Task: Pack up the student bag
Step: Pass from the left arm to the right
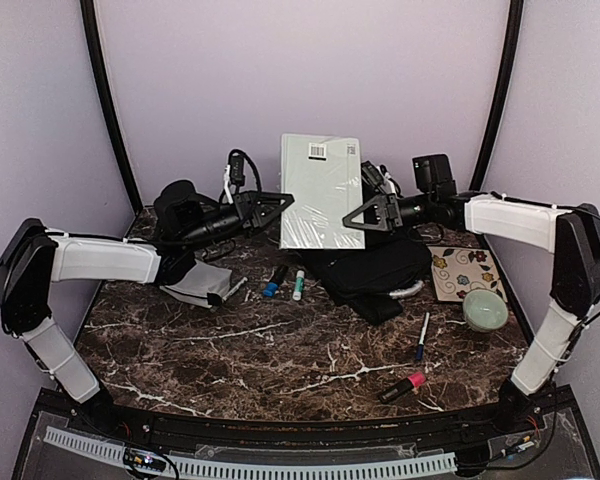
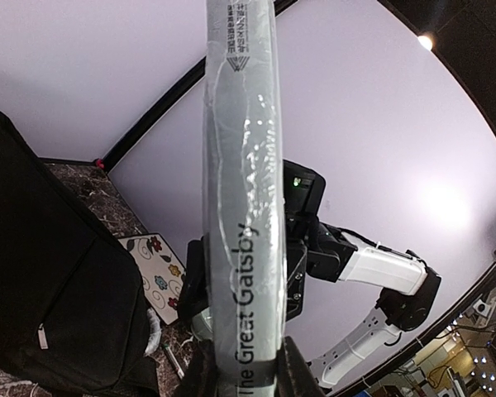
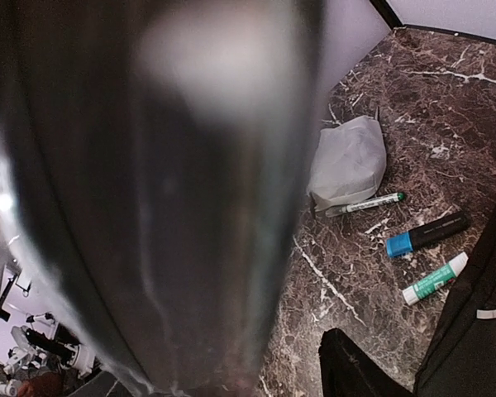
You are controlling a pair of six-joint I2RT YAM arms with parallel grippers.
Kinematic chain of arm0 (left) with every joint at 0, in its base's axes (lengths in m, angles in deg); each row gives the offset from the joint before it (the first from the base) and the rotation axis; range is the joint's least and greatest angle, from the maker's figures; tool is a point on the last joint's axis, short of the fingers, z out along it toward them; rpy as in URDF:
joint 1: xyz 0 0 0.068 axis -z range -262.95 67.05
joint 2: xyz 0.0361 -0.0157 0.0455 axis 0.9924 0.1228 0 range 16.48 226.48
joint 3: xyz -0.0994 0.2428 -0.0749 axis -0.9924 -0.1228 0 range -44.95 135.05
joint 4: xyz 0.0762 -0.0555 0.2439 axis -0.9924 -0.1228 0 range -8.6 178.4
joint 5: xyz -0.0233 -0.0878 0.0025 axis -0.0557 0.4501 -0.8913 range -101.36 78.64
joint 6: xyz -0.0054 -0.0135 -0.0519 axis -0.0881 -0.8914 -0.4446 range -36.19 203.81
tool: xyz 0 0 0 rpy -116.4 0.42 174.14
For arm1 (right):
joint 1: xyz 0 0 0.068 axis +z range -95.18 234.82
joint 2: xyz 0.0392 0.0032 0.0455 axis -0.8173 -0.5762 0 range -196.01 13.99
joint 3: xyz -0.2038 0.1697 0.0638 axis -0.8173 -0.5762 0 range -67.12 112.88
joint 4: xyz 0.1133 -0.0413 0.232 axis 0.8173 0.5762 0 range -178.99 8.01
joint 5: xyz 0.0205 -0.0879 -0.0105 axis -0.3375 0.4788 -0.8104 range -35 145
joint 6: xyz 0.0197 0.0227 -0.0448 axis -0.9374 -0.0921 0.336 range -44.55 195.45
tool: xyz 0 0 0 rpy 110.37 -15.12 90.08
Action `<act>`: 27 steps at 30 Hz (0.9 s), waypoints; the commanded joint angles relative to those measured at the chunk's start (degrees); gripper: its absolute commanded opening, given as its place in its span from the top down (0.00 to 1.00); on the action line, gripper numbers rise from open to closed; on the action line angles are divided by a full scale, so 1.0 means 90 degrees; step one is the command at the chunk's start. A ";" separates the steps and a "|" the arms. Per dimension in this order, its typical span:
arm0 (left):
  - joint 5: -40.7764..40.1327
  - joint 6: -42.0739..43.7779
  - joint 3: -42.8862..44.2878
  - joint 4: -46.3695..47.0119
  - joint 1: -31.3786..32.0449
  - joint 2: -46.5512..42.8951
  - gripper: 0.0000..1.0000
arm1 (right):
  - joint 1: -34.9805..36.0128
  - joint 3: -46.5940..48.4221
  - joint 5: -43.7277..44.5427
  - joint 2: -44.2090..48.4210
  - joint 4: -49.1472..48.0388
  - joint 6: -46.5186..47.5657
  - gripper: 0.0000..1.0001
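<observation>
A pale grey-green plastic-wrapped book [image 1: 321,190], "The Great Gatsby" on its spine [image 2: 244,207], stands upright in the air above the student bag [image 1: 375,270], a black backpack lying at the back middle of the table. My left gripper [image 1: 283,204] is shut on the book's left edge, with the spine between its fingers [image 2: 248,372]. My right gripper [image 1: 352,221] meets the book's right edge; the blurred book [image 3: 149,207] fills its view. One finger [image 3: 355,368] shows a gap beside the book. The bag also shows in the left wrist view [image 2: 50,273].
A grey pouch [image 1: 195,283] lies at the left, with a blue-capped marker [image 1: 274,281] and a green-and-white stick [image 1: 298,284] beside it. A floral card [image 1: 467,272], a pale green round dish [image 1: 485,310], a blue pen [image 1: 421,337] and a pink marker [image 1: 402,387] lie at the right.
</observation>
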 commanded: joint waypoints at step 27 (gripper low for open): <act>-0.0447 -0.0636 0.0085 0.1171 0.0044 0.0330 1.00 | -0.0017 -0.0691 0.0200 0.0829 -0.2808 -0.2326 0.89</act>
